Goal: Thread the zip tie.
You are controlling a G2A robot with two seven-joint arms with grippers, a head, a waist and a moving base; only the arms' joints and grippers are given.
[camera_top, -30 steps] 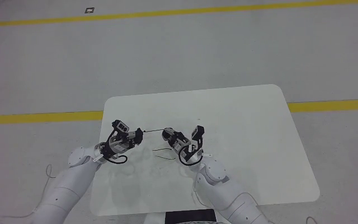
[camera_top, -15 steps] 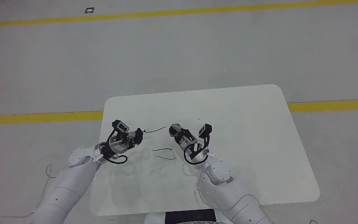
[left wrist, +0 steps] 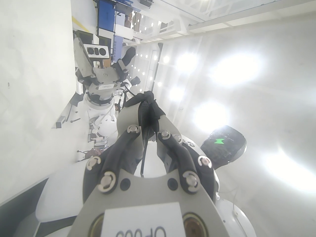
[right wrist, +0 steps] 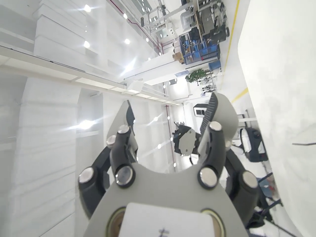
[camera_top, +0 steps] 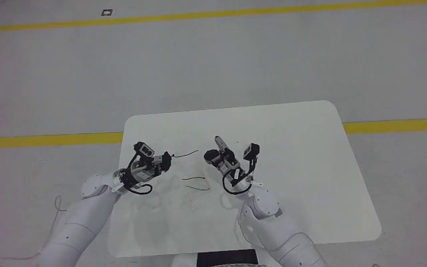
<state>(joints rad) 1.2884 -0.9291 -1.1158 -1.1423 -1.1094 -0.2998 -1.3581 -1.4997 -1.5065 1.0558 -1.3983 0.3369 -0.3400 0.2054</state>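
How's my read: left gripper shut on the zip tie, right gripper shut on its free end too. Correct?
Not quite. The right gripper is open and holds nothing, its fingers spread wide in the right wrist view. The rest stands: the left gripper is shut on the zip tie, whose free end sticks out toward the right gripper without touching it.

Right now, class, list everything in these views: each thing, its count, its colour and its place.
White rounded-corner table: one, white, on the grey floor.
Thin black plastic zip tie: one, black, held over the table by the left gripper.
Thin black strands: two, black, lying on the table near the left gripper; joined or separate, cannot tell.
Yellow floor lines: two, yellow, on the grey floor.
Left gripper: one, grey and black, shut on the zip tie.
Right gripper: one, grey and black, open, empty.
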